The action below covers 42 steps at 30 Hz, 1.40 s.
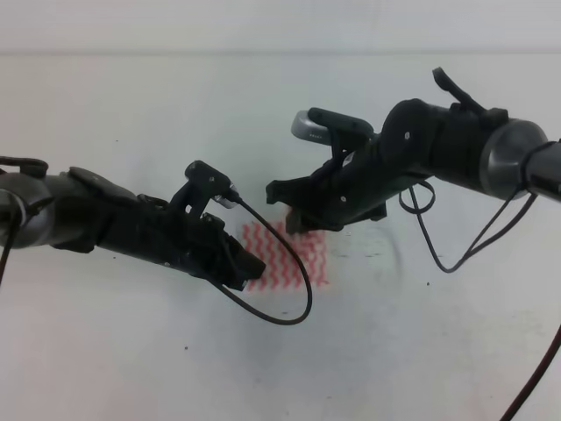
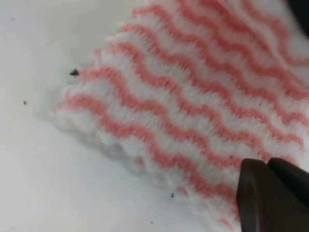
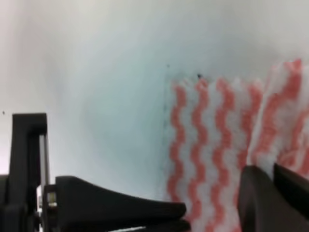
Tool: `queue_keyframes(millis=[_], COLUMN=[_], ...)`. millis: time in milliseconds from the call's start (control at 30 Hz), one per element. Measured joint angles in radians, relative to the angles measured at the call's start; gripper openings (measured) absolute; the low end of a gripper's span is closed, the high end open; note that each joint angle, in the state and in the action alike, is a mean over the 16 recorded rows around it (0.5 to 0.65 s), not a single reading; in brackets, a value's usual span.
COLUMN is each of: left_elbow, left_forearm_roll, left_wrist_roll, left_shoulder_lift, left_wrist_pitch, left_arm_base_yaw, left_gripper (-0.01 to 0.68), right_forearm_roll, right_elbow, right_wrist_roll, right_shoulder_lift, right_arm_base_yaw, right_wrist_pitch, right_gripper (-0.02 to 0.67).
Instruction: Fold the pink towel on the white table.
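Towel [image 1: 294,254] is seen at table [image 1: 131,105] centre, part raised in a fold, thin, soft, light, likely to slip. Corners look best pinched. Left gripper [image 1: 250,267] sits at its lower-left edge, right gripper [image 1: 280,195] above; neither's opening can be told.

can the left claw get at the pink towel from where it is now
Probably yes. The left claw already sits at the left edge of the pink towel, which lies on the white table with its far part raised in a fold. The right claw is at the towel's far side, not between them.
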Motion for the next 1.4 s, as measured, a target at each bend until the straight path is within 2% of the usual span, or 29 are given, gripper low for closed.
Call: queue_keyframes(millis=[533, 1400], left_elbow=[0.0, -0.001], left_forearm_roll=[-0.017, 0.159], left_wrist_roll=[0.025, 0.04], left_shoulder_lift=[-0.021, -0.03], left_wrist_pitch=[0.003, 0.045], left_arm_base_yaw=[0.002, 0.005], left_gripper=[-0.005, -0.005], right_forearm_roll=[-0.013, -0.013], right_elbow=[-0.027, -0.027], right_wrist_roll=[0.0, 0.0], right_shoulder_lift=[0.027, 0.032], right_arm_base_yaw=[0.005, 0.008], right_wrist_pitch=[0.013, 0.015], right_gripper=[-0.015, -0.014])
